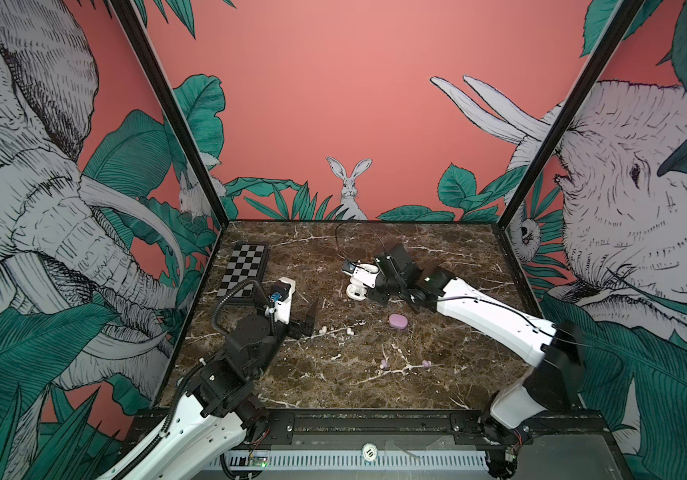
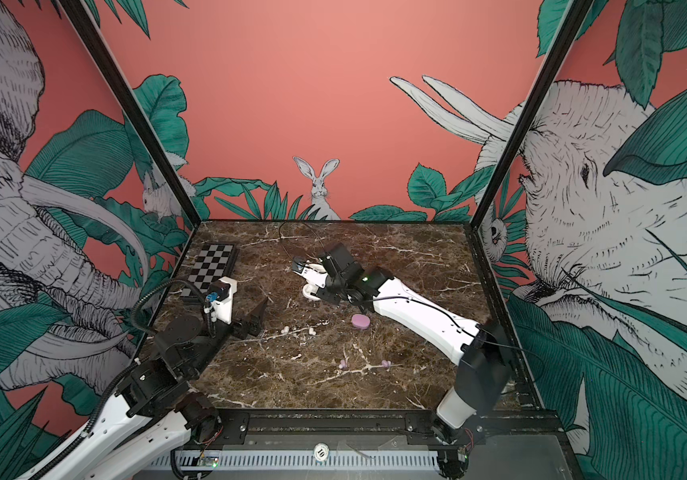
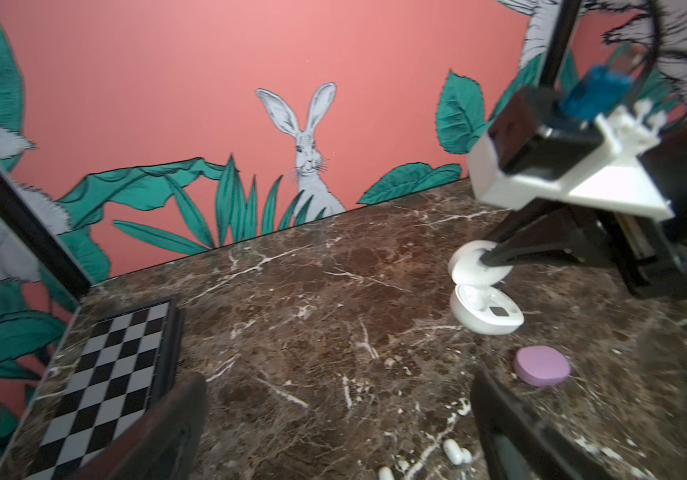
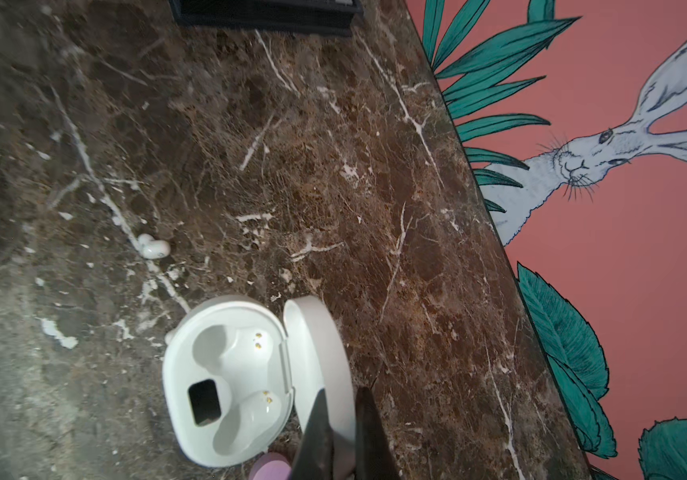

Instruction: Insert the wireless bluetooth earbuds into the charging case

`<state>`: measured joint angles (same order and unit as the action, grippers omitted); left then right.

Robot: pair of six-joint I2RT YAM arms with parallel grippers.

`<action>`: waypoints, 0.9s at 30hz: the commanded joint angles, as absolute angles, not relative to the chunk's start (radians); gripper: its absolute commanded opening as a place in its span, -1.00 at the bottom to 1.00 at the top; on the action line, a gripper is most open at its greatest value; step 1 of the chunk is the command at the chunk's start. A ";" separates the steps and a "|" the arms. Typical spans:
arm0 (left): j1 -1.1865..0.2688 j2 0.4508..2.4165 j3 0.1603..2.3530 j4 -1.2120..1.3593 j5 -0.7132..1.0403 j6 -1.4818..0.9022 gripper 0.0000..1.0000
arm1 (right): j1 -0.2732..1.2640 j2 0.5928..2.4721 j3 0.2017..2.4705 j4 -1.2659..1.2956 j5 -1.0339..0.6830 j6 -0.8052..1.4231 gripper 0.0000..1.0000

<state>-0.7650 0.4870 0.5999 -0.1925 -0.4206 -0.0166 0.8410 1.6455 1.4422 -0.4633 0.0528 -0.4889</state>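
The white charging case (image 4: 229,382) hangs open above the marble table, both of its sockets empty. My right gripper (image 4: 344,415) is shut on its upright lid (image 4: 325,353); both top views show this (image 1: 356,291) (image 2: 312,291). Two white earbuds (image 1: 323,330) (image 1: 350,331) lie in front of the case. Two lilac earbuds (image 1: 383,364) (image 1: 426,364) lie nearer the front. A closed lilac case (image 1: 398,322) sits beside the right arm. My left gripper (image 3: 339,432) is open and empty, hovering left of the white earbuds (image 3: 456,451).
A black-and-white checkered board (image 1: 244,270) lies at the back left of the table. A thin black cable (image 1: 346,237) loops behind the right gripper. Black frame posts and printed walls close in the table on three sides.
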 commanded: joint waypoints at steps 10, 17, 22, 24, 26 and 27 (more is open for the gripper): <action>-0.763 0.451 0.558 -0.137 -0.674 0.068 0.98 | 0.820 1.925 1.591 -0.331 0.047 -0.721 -1.00; -0.761 0.453 0.553 -0.121 -0.671 0.092 0.98 | 0.827 2.008 1.615 -0.320 0.071 -0.835 -1.00; -0.761 0.460 0.552 -0.117 -0.654 0.098 0.98 | 0.838 2.029 1.591 -0.300 0.074 -0.871 -1.00; -0.762 0.463 0.551 -0.115 -0.649 0.097 0.98 | 0.848 2.035 1.588 -0.296 0.074 -0.873 -1.00; -0.761 0.464 0.551 -0.113 -0.646 0.098 0.98 | 0.859 2.044 1.588 -0.296 0.087 -0.872 -1.00; -0.762 0.466 0.552 -0.114 -0.646 0.097 0.98 | 0.865 2.048 1.588 -0.291 0.100 -0.870 -1.00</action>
<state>-0.7647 0.4637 0.5655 -0.1432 -0.6453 0.0875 0.8429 2.0300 1.5932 -0.3286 0.0765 -0.8536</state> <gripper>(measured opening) 0.991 0.070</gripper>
